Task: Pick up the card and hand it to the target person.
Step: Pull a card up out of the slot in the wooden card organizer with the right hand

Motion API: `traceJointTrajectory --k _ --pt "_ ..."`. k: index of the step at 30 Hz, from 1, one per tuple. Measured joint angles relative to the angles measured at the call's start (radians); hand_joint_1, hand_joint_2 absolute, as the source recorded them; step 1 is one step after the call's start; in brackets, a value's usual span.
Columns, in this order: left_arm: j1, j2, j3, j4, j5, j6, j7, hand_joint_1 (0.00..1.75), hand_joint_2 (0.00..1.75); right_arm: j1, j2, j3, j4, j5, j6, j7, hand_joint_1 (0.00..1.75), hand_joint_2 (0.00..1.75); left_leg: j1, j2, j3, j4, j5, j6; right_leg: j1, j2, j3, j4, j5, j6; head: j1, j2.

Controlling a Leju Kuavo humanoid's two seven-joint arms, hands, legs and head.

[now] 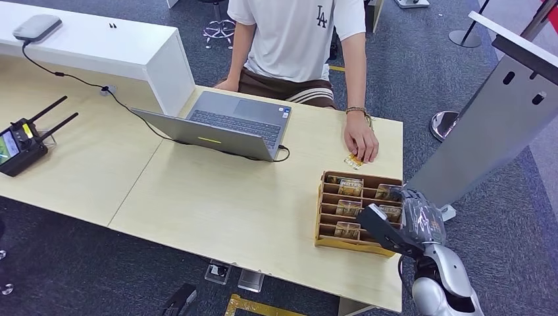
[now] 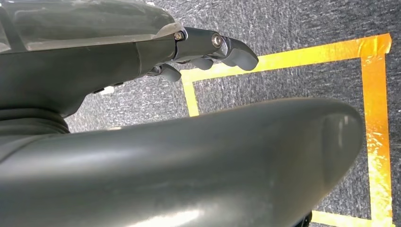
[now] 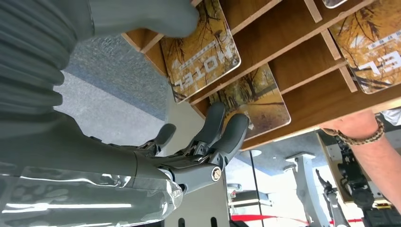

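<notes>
While the right hand (image 1: pixel 409 220) sits over the right side of the brown wooden slotted card rack (image 1: pixel 327 220), its dark fingers (image 3: pixel 222 130) are stretched out fairly straight and a bit apart, not wrapped around anything. In the right wrist view the fingertips are right up against the edge of an autumn-tree printed hotel card (image 3: pixel 257 101) in one slot, but I honestly can't tell if they're touching it or just beside it. The thick grey thumb (image 3: pixel 142 16) is at the neighbouring printed card with the word HOTEL on it (image 3: pixel 201 49), overlapping its corner. So nothing is gripped yet, the cards are all sitting in the rack's compartments.

The rack is on the pale wooden surface (image 1: pixel 230 204), near its right edge. A person in a white T-shirt (image 1: pixel 296 33) sits across from the robot, with one hand (image 1: pixel 360 141) flat on the surface just past the rack, resting on a small yellowish card-like thing (image 1: pixel 353 160). An open grey laptop (image 1: pixel 220 125) is to the left of that.

The left hand (image 2: pixel 208 52) hangs over grey carpet with yellow tape lines (image 2: pixel 373 94), fingers loosely curled and holding nothing.
</notes>
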Motion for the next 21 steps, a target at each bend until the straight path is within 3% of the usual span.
traceJointTrajectory --k 4,11,21 --pt "-0.001 0.0 -0.002 0.0 -0.001 0.001 0.001 0.0 0.0 0.003 -0.002 0.0 -0.004 -0.001 -0.004 -0.001 1.32 1.75 0.0 0.0 0.0 0.0 0.0 0.0 0.0 0.0 0.0 0.0 0.0 0.0 0.0 0.0" --pt "-0.002 0.003 -0.005 -0.001 0.001 -0.004 -0.001 0.0 0.0 0.009 -0.005 0.002 -0.018 0.0 -0.007 -0.001 1.32 1.75 0.0 0.0 0.0 0.0 0.0 0.0 0.0 -0.001 0.0 0.0 0.0 0.0 0.0 0.0" --pt "0.007 0.022 -0.007 0.002 0.005 -0.036 -0.021 0.0 0.0 0.012 0.0 0.006 -0.03 0.004 -0.015 -0.003 1.11 1.75 0.0 0.0 0.001 0.0 0.0 -0.001 0.0 0.0 0.0 0.001 0.0 0.0 0.0 0.0"
